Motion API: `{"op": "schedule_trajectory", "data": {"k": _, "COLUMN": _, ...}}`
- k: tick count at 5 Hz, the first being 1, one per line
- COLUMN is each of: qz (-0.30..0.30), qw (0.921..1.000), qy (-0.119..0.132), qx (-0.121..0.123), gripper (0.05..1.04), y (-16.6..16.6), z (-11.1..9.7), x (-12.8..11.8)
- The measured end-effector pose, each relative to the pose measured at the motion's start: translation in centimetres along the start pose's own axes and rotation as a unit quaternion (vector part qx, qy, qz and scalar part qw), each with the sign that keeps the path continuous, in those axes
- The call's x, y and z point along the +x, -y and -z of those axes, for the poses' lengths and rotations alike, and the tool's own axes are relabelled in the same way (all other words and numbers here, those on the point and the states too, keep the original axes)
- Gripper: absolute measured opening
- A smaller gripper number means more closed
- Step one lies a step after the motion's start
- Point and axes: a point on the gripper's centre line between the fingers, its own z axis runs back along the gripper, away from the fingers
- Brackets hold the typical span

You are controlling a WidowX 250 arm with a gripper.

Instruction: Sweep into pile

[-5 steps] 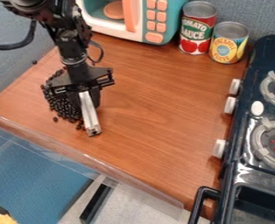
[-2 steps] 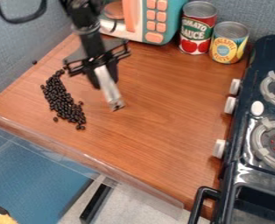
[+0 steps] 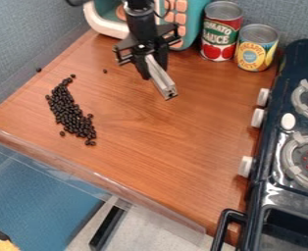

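The gripper (image 3: 155, 66) hangs over the back middle of the wooden counter, in front of the toy microwave, and is shut on a light grey bar-shaped tool (image 3: 161, 78) that slants down to the right. Dark beans (image 3: 70, 113) lie in a long narrow heap on the left part of the counter, well to the left of the tool and apart from it. A single bean (image 3: 105, 71) rests between the heap and the gripper, and another bean (image 3: 38, 69) lies by the left wall.
Behind the gripper stands a teal and white toy microwave (image 3: 106, 22). A red tomato can (image 3: 220, 32) and a yellow can (image 3: 255, 48) stand at the back right. A dark toy stove (image 3: 274, 142) lines the right side. A clear rim (image 3: 97, 179) borders the front edge.
The gripper has moved with the tool from over the bean heap toward the back right. The whole heap and a lone bean behind it are now uncovered.
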Motion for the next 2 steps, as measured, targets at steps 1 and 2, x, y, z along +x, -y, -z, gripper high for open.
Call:
{"op": "schedule_trajectory", "data": {"k": 1, "qz": -0.009, "qw": 0.9998, "qy": 0.014, "qx": 0.015, "gripper": 0.380, "y": 0.6, "z": 2.6, "x": 2.0}}
{"op": "schedule_trajectory", "data": {"k": 2, "qz": -0.013, "qw": 0.9992, "qy": 0.032, "qx": 0.019, "gripper": 0.380, "y": 1.4, "z": 3.5, "x": 3.6}}
